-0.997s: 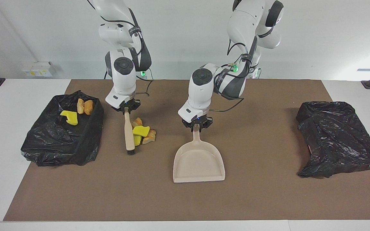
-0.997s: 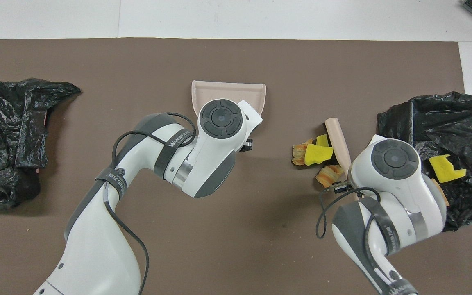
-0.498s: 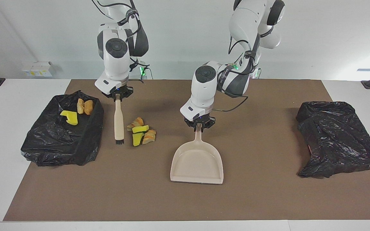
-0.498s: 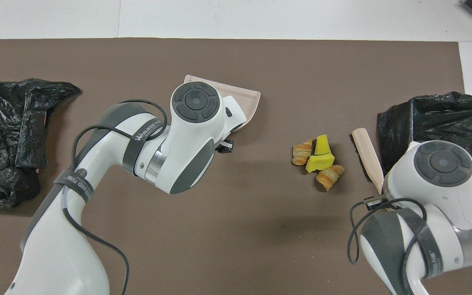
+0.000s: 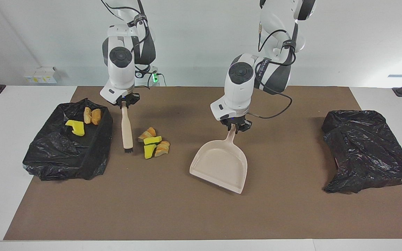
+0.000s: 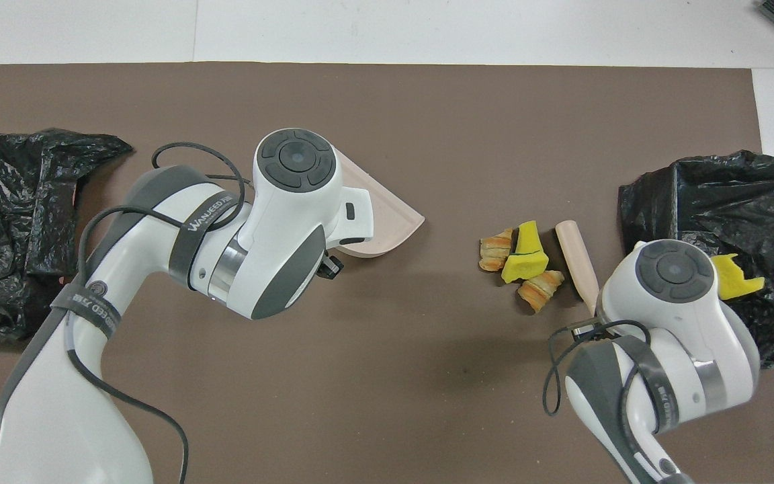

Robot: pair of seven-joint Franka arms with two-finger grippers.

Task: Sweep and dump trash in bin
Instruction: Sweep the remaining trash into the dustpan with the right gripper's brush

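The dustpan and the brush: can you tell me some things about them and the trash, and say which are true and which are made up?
1. The left end effector holds the beige dustpan by its handle. True.
2. The dustpan has trash in it. False: it is empty.
3. The right end effector holds the brush by its handle, bristles down. True.
4. The loose trash pile lies between the brush and the dustpan. True.
5. The open bin at the right arm's end is empty. False: a yellow chunk and two orange-brown lumps lie in it.
6. All the trash is yellow. False: some is orange-brown.
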